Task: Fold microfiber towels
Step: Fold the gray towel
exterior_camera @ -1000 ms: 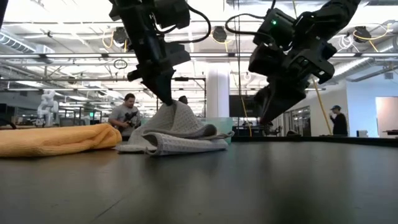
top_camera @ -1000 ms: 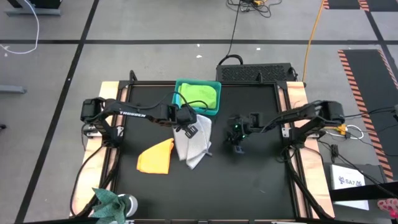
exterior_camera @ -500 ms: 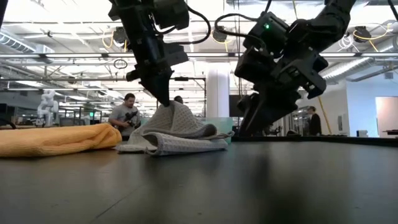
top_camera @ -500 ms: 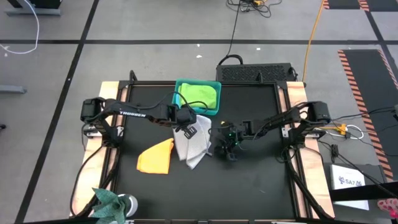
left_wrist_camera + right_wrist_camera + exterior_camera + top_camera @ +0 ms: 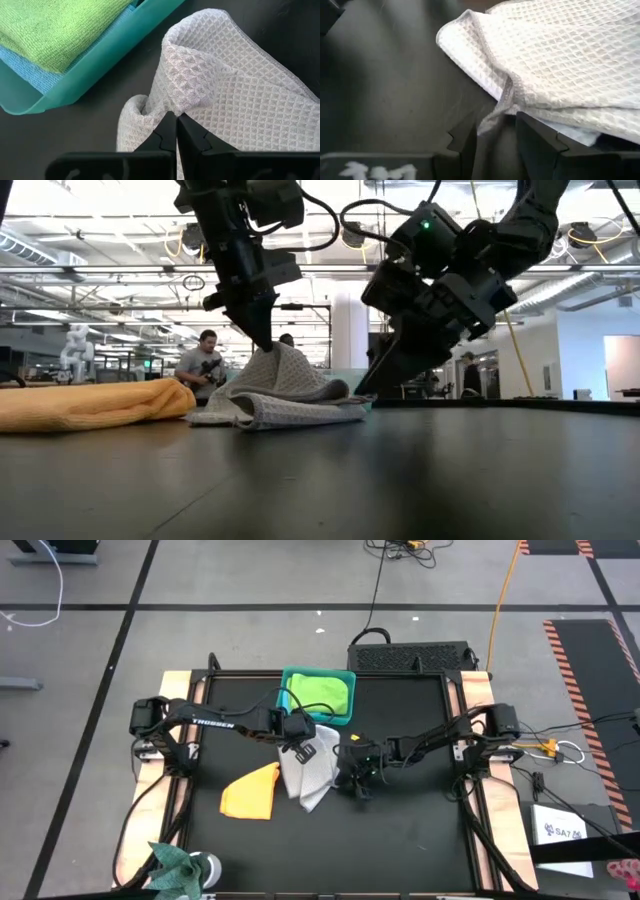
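Light grey towel [image 5: 308, 772]: mid-desk [image 5: 400, 830], between orange-yellow towel [image 5: 252, 792] and right gripper [image 5: 352, 783]. Left gripper [image 5: 175, 118]: closed, pinching a raised fold of it. Right gripper: parted, fingers straddling its corner edge; lime green towel [image 5: 322, 693] in teal bin [image 5: 316, 672].

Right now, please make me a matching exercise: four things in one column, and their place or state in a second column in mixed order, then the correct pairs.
Things:
1. light grey towel
2. orange-yellow towel
3. lime green towel
4. right gripper

Places or states:
A. lying in the teal bin
B. pinched and lifted at a fold by the shut left gripper
C. open, with the grey towel's edge between its fingers
D. lying on the table, on the left arm's side of the grey towel

Pairs: 1-B, 2-D, 3-A, 4-C
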